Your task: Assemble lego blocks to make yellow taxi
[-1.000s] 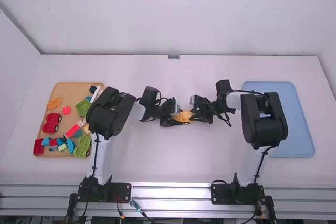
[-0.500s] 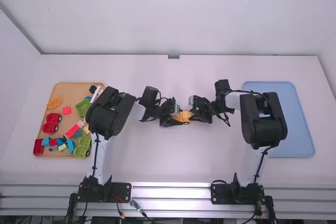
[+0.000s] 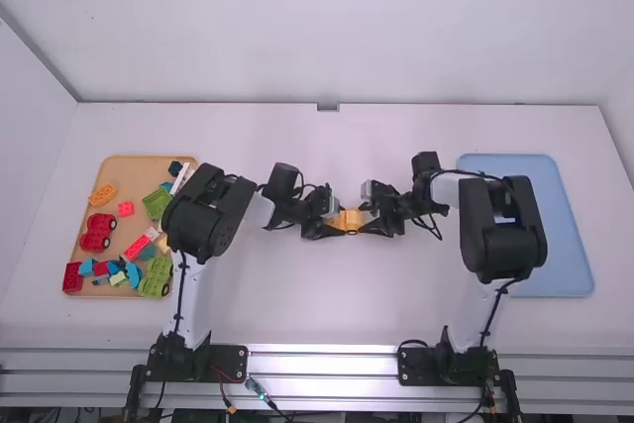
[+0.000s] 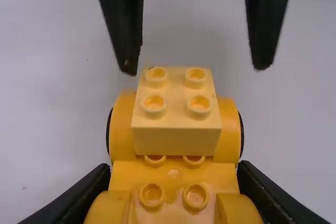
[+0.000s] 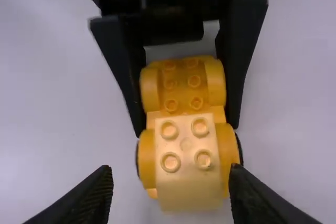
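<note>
Blue rectangular tray (image 3: 573,245), 3 o'clock; tan tray (image 3: 139,166) of coloured plastic pieces (image 3: 158,202), 9 o'clock. Left gripper (image 3: 342,224) — closed on the yellow wheeled chassis (image 4: 173,175), mid-table; right gripper (image 3: 367,218) — spread open. Pale-yellow studded block (image 4: 176,139) tops the chassis's 3-o'clock end.

at left on desk (image 3: 327,314), seeing tan tray (image 3: 124,170) with red wheeled block (image 3: 96,235), green wheeled block (image 3: 156,278), blue block (image 3: 133,274). at right, blue tray (image 3: 562,245). grey bracket (image 3: 328,107) at far edge, metal rails (image 3: 322,364) along near edge, white wall (image 3: 327,32) behind.
</note>
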Controlling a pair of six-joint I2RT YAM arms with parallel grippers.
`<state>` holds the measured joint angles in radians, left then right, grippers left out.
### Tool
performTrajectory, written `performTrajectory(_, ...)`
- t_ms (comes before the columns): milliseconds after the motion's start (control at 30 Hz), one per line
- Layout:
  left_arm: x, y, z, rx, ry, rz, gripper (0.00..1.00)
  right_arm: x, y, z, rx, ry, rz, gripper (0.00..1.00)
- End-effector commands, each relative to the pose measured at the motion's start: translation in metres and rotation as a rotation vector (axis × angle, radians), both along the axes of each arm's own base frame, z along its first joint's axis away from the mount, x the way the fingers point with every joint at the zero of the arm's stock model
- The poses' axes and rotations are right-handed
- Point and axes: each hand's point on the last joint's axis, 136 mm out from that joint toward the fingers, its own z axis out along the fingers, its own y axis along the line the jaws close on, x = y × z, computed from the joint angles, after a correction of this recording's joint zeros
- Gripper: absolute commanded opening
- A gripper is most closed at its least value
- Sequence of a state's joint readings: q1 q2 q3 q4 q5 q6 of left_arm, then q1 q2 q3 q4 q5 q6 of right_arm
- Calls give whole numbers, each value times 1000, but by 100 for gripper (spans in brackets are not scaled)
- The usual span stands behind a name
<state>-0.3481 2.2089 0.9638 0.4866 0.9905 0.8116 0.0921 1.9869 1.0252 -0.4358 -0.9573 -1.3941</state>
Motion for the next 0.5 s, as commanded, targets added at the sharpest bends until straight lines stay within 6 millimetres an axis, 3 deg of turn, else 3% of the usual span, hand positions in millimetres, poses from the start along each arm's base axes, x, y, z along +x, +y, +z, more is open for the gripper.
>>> performTrajectory(0, -5, 9, -22, 69, 55, 47, 36, 1, 3, 28, 72, -99, 36, 42)
performTrajectory(33, -6, 8, -22, 69, 55, 43, 36, 1, 3, 28, 67, -99, 36, 27)
performTrajectory(67, -6, 8, -22, 69, 53, 43, 36, 1, 4, 26, 61, -97, 37, 6)
performTrajectory(100, -5, 8, -21, 68, 52, 43, 36, 0, 5, 24, 52, -96, 42, 0)
performTrajectory(267, -6, 7, -21, 63, 54, 39, 36, -4, 13, 7, -5, -78, 69, 0)
performTrajectory(367, -4, 10, -21, 63, 55, 46, 36, 9, 15, -15, -86, -4, -27, 0)
performTrajectory(467, -6, 8, -21, 64, 55, 40, 36, 8, 19, -28, -112, 18, -30, 0)
